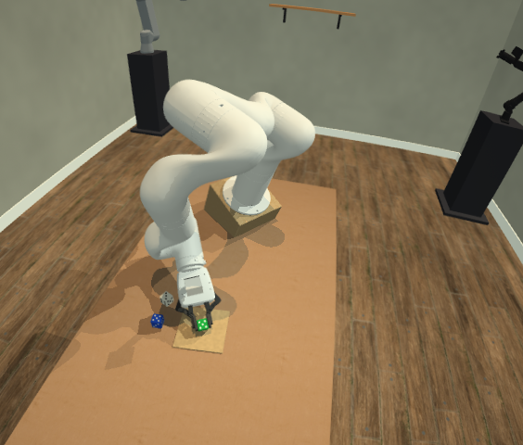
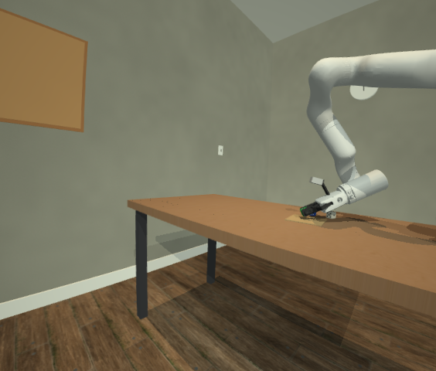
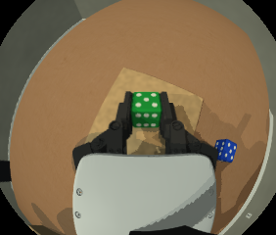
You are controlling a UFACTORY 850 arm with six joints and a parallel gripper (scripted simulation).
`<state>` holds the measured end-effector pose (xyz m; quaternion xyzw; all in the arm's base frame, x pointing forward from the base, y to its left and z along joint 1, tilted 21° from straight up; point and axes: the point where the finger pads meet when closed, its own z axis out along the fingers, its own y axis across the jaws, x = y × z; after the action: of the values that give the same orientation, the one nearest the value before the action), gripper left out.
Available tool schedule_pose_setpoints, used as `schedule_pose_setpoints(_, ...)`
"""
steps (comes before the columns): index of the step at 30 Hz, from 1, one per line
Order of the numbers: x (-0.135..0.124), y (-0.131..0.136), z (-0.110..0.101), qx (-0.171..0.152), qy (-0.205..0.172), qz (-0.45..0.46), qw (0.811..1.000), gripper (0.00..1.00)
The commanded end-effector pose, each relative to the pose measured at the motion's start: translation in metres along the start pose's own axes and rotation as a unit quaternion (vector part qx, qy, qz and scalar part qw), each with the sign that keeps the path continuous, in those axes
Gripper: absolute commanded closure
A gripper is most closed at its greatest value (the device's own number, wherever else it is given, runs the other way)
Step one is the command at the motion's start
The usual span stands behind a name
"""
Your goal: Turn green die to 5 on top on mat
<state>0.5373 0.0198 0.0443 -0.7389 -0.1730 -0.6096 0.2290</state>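
On the table (image 1: 276, 374) lies the mat (image 1: 211, 342). Low over it, the tilted gripper (image 1: 201, 322) is clamped partway closed on the green die (image 1: 201, 324). The blue die (image 1: 157, 321) and white die (image 1: 168, 298) sit beside the mat.

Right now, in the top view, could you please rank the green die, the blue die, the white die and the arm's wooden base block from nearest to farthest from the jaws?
1. Green die: held between the jaws of the gripper, over the mat.
2. White die and blue die: both to the image left, off the mat; too close to call.
3. Wooden base block: far behind, under the arm.
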Motion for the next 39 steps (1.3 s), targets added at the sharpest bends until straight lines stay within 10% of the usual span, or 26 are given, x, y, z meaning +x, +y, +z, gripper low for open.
schedule_pose_setpoints(1,-0.0011,0.0003,0.0009,0.000,0.000,0.000,1.000,0.73)
schedule_pose_setpoints(39,-0.0092,0.0003,0.0052,0.000,0.000,0.000,1.000,0.73)
